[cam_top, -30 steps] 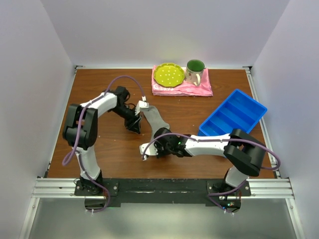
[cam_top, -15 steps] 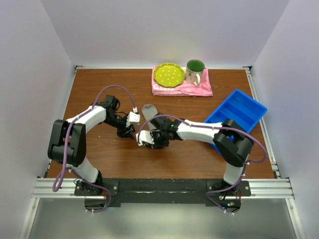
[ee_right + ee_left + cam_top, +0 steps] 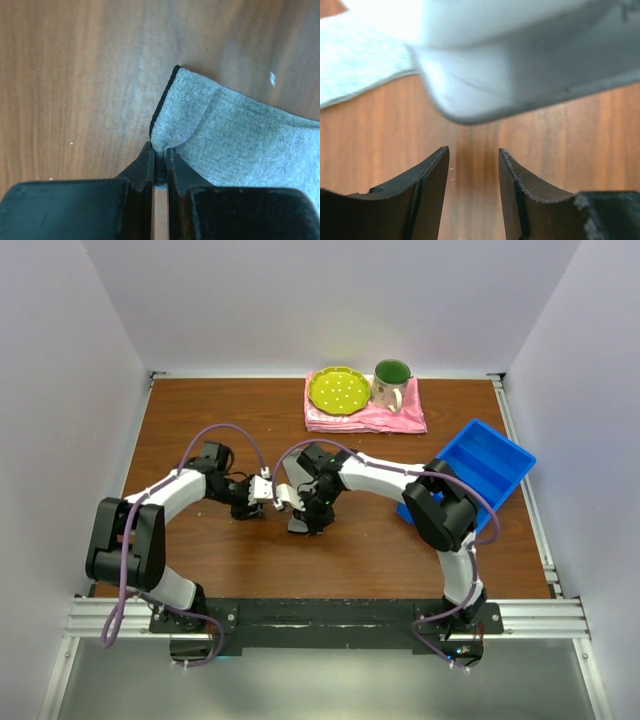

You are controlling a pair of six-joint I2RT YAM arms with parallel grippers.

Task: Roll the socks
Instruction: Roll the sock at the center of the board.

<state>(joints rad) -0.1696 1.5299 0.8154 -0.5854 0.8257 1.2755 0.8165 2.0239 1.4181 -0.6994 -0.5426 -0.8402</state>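
Barely started, I'd say. The sock (image 3: 240, 135) lies mid tabletop (image 3: 180, 410), no roll I can see, though it's mostly hidden from above. The right gripper (image 3: 159, 162) has its jaws pinched on the sock's edge; the left gripper (image 3: 472, 167) jaws are half open, empty.

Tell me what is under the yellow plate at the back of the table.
A pink cloth lies under the yellow plate. A green mug stands beside the plate on the same cloth. The part of the cloth beneath the plate, and anything between the two, is covered.
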